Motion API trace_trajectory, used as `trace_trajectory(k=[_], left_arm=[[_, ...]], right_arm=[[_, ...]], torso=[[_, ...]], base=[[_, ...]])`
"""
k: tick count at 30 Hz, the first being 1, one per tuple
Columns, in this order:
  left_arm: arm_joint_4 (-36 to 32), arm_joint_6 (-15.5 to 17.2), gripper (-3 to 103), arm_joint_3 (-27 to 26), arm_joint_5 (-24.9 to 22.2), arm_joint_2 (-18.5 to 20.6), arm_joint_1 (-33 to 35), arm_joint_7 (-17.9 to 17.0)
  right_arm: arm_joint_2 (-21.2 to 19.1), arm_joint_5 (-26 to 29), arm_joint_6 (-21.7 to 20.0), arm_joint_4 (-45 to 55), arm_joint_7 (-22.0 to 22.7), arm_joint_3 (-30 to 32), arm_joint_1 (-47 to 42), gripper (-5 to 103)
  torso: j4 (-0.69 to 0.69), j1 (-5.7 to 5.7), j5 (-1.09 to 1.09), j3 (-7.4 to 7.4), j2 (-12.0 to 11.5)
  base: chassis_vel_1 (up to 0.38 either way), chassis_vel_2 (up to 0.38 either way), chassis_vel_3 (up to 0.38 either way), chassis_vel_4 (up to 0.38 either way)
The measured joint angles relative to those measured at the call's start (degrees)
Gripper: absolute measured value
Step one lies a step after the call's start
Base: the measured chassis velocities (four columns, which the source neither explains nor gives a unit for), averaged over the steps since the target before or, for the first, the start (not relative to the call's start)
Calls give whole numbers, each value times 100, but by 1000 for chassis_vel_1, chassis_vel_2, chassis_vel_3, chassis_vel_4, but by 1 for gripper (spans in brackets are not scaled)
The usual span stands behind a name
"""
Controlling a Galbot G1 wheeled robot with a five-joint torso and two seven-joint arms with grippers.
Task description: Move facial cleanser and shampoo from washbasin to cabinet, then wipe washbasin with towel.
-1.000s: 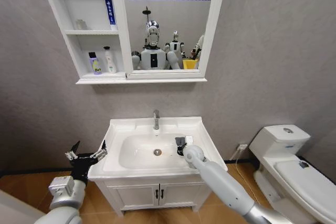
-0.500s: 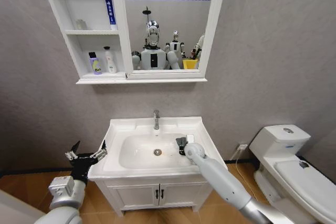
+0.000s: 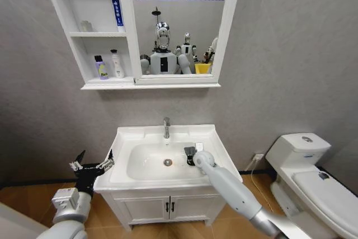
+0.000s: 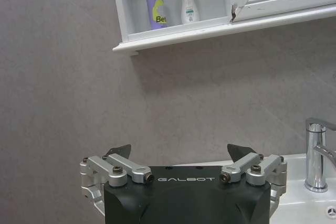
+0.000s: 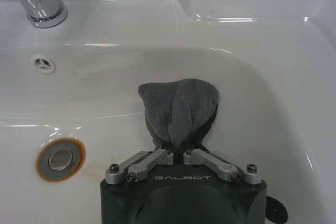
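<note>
The setting was a bathroom, probably a mock-up. A white washbasin (image 3: 215, 148) with a chrome tap (image 3: 166, 127) topped a two-door vanity (image 3: 168, 207). Above it, on a grey wall, hung a white cabinet (image 3: 66, 12) with open shelves holding bottles (image 3: 100, 67) and a framed mirror (image 3: 179, 23). A white toilet (image 3: 305, 166) stood to the right on a wood-toned floor. The mirror reflected other humanoid robots (image 3: 187, 48) and ceiling strip lights, suggesting a larger hall.

Right gripper (image 5: 178, 148) jaws clamped; left gripper (image 4: 178, 153) spread.
</note>
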Motion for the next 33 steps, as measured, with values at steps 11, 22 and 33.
trace_trajectory(k=[11, 22, 33], left_arm=[[0, 0, 100, 0, 0, 0, 0, 0], [0, 0, 100, 0, 0, 0, 0, 0], [0, 0, 100, 0, 0, 0, 0, 0]], right_arm=[[-103, -116, 17, -34, -130, 43, -55, 3], [123, -376, 83, -280, -376, 66, -80, 3], [303, -583, 181, -518, -620, 41, -74, 3]], torso=[[0, 0, 1, 0, 0], [0, 0, 0, 0, 0], [0, 0, 0, 0, 0]], base=[[0, 0, 0, 0], [0, 0, 0, 0], [0, 0, 0, 0]])
